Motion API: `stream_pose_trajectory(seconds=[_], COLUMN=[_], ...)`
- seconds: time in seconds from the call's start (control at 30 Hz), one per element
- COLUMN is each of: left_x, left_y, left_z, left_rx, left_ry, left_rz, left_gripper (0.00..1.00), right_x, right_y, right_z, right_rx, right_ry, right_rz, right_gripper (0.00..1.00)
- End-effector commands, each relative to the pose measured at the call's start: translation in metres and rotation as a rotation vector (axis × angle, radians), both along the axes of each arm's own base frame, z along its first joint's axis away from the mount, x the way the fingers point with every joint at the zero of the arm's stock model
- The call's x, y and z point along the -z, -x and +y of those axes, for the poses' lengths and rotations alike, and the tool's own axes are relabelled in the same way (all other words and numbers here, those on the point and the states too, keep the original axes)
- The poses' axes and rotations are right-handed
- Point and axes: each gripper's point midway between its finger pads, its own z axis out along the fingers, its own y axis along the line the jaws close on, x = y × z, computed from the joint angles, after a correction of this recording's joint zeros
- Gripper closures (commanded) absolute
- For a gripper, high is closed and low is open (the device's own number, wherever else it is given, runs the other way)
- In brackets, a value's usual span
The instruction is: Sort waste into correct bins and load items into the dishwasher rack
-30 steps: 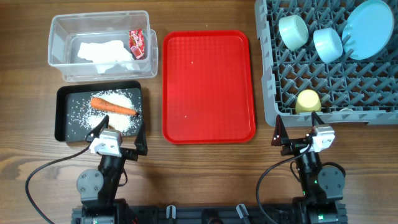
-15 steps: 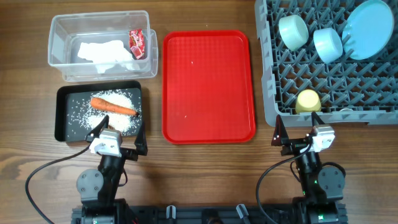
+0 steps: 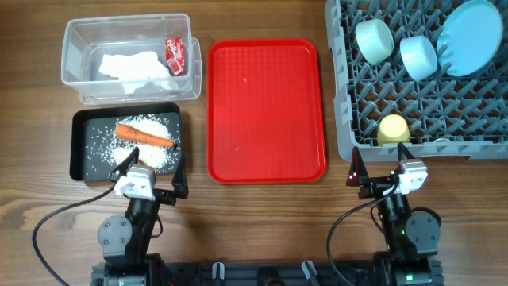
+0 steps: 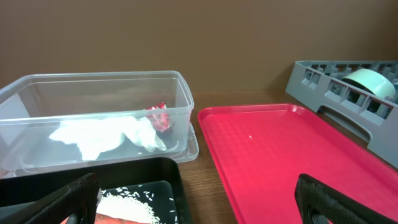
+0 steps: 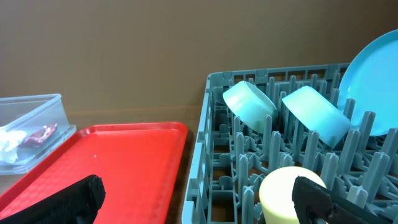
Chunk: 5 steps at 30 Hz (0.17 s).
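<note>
The clear tub (image 3: 75, 44) holds the white napkin (image 3: 133, 67) and red wrapper (image 3: 174, 54); both also show in the left wrist view, napkin (image 4: 106, 134) and wrapper (image 4: 160, 116). The black tray (image 3: 79, 147) holds the carrot (image 3: 143, 135) and rice (image 3: 147, 152). The grey rack (image 3: 429, 103) holds the pale green bowl (image 3: 374, 40), light blue bowl (image 3: 418, 56), blue plate (image 3: 471, 36) and yellow cup (image 3: 392, 129). My left gripper (image 3: 149, 176) is open and empty by the black tray's near edge. My right gripper (image 3: 379, 167) is open and empty just before the rack. The brown lump is hidden.
A flat red tray (image 3: 266, 111) lies between the bins and the rack; it also shows in the left wrist view (image 4: 280, 149) and the right wrist view (image 5: 112, 168). Cables run from both arm bases at the near table edge.
</note>
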Motion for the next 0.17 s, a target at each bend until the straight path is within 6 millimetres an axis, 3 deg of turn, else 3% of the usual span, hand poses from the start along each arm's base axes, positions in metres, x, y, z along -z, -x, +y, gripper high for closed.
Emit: stream_pose_trajectory(seconds=[0.0,0.13], left_x=[0.0017,0.0017], left_y=[-0.0001,-0.0001], left_z=[0.0022,0.0022], left_rx=[-0.014,-0.014], left_ry=[0.009,0.009], left_rz=[0.000,0.000], left_gripper=[0.00,0.00], right_x=[-0.0012,-0.0013], right_y=[0.0006,0.0006], right_z=[0.0018,0.0018], right_rx=[-0.009,-0.009], right_ry=[0.018,0.018], right_rz=[-0.011,-0.011], right_gripper=[0.00,0.00])
